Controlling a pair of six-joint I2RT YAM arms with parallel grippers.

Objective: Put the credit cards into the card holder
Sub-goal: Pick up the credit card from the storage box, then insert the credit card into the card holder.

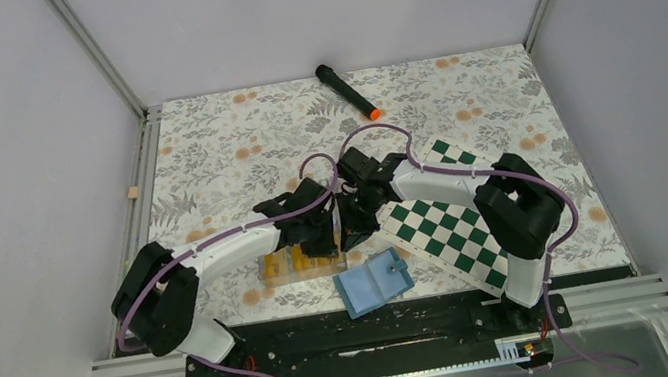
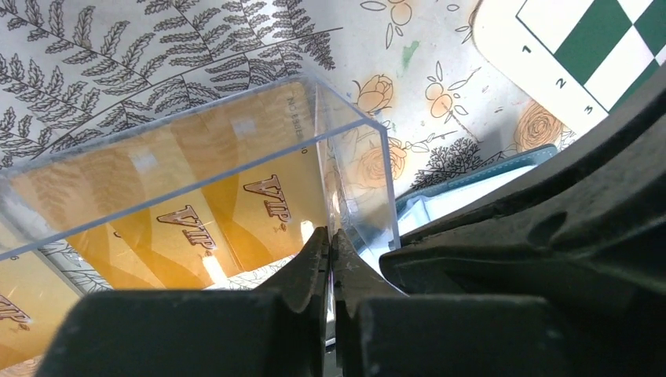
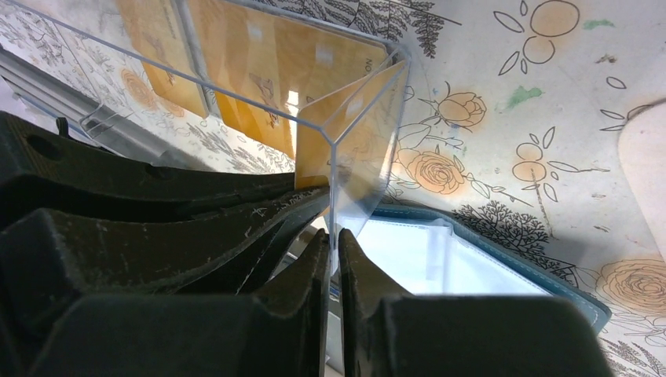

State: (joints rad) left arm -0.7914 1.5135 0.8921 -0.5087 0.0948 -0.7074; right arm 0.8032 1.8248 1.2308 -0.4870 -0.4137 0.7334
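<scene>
Because the credit cards are thin, stiff, light and slick, they offer little to grasp where they lie flat in the clear tray. A raised short edge is judged the best hold. The card holder lies open on the desk just beside the tray, near the chessboard. Being soft, it may shift under a pushed card. The left jaws are fully closed, with a tilted card's edge between them. The right jaws are nearly closed, apparently pinching the tray's wall at its corner.

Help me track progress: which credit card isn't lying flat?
The credit card tilted up in the clear tray's corner nearest the card holder; the others lie flat.
</scene>
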